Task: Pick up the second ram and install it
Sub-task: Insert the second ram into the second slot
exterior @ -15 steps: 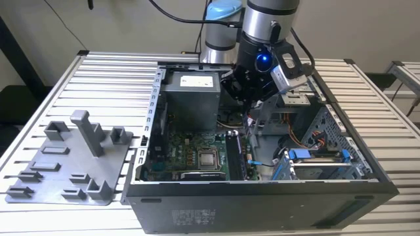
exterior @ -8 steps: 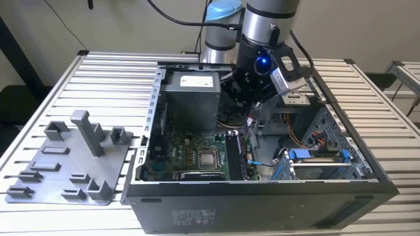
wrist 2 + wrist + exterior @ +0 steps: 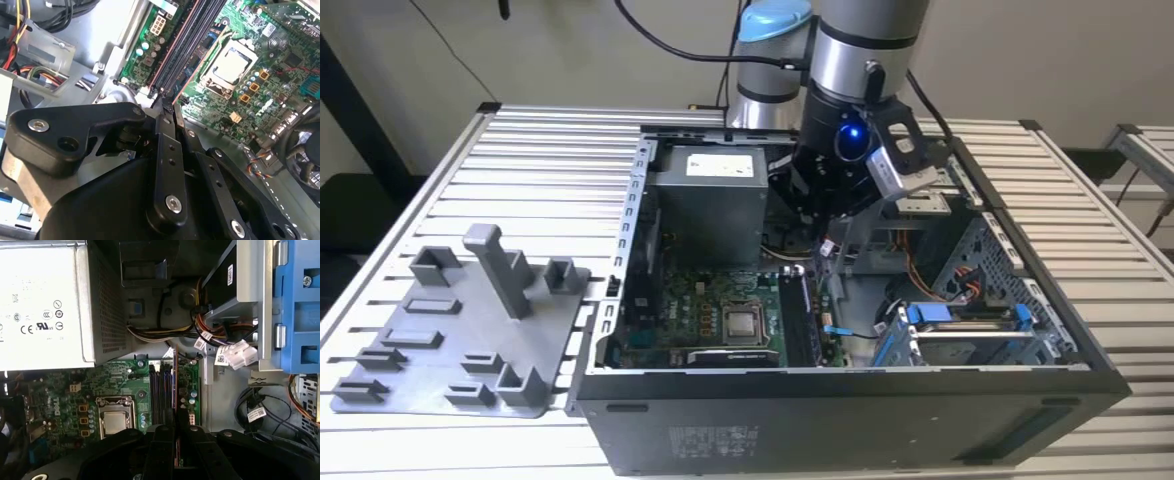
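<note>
Clamping one second ram edge-on, the pincer hovers over the motherboard's four slots.

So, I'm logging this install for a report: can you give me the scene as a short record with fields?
hand: inside the open computer case, shut on the second ram
second ram: edge-on in the hand's grip, over the memory slots beside the processor socket
seated in slot: cannot tell
fixture tray: on the table, outside the case at the exterior view's left
power supply: in the case, beyond the motherboard
</note>
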`<state>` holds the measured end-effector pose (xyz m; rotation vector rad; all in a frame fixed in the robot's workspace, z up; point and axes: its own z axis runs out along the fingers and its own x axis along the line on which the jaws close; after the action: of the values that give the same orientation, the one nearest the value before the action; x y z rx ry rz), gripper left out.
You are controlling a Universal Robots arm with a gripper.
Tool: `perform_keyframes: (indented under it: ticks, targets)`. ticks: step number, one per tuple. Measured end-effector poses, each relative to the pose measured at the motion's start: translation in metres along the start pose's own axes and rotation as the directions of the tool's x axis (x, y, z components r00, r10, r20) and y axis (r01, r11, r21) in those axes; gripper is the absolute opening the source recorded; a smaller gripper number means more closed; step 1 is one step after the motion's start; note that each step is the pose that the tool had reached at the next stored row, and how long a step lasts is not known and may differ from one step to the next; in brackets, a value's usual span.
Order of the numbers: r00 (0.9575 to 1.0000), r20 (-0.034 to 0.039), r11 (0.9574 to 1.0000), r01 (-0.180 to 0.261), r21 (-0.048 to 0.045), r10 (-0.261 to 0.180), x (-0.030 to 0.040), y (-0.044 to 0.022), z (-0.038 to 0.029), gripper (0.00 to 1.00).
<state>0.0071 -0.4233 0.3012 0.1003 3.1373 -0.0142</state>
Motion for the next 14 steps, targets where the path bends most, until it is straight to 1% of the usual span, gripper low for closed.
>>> perform_keyframes:
  ticks: [2,5,8,10,14]
  targets:
    - [1.0,0.0001,1.0,0.0,0.0002,0.0,0.0,-0.0006,0.0021,0.14]
    - [1.0,-0.0001,1.0,0.001,0.0001,-0.001,0.0004,-0.0016,0.0074,0.14]
    - [1.0,-0.0023,1.0,0.005,0.0003,-0.005,0.0003,-0.0061,0.0127,0.14]
    - [1.0,-0.0058,1.0,0.008,0.0004,-0.008,0.0,-0.0103,0.0152,0.14]
    - [0.9999,-0.0089,0.9999,0.013,0.0005,-0.013,0.0002,-0.0141,0.0221,0.14]
